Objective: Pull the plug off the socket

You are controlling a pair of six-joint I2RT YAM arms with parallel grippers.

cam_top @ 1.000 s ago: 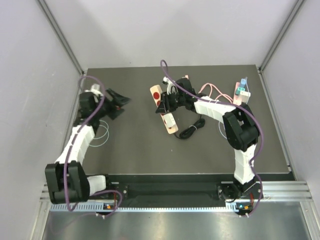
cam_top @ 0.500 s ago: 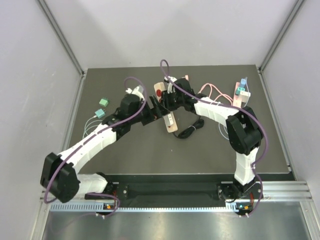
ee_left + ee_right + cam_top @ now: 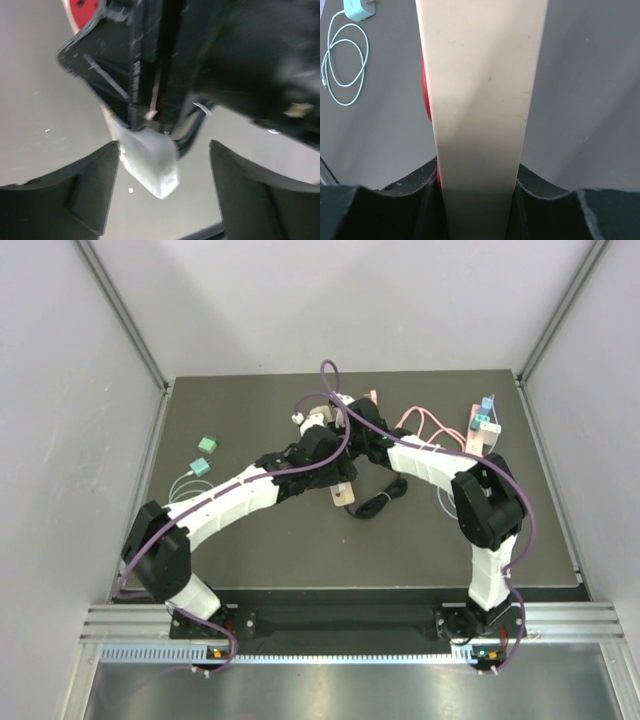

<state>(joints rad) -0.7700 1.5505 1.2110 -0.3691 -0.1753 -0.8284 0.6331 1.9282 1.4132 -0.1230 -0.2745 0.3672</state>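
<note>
1. Near the middle of the dark table (image 3: 400, 550), lying slantwise under both wrists: beige power strip (image 3: 343, 497), with only its near end and a bit of its far end showing from above.
2. Reaches in from the left base, elbow bent low by the near edge, forearm stretched up and right across the table to the strip.
3. Points the left gripper (image 3: 164, 150) down at the strip, fingers (image 3: 85, 195) spread wide on either side of the white plug (image 3: 150, 162) and apart from it on both sides.
4. Finds the plug seated on the strip, just below the other arm's black fingers, as far as the blurred left wrist view shows.
5. Rises from the right base, folds at the elbow, then runs left to the strip's middle.
6. Clamps the right gripper (image 3: 477, 200) narrowly on the strip's top and underside, beside the red switch (image 3: 425, 95).
7. Off to the left, well apart: mint chargers (image 3: 208, 443) with pale cable. Just right of the strip: coiled black cord (image 3: 385, 500).
</note>
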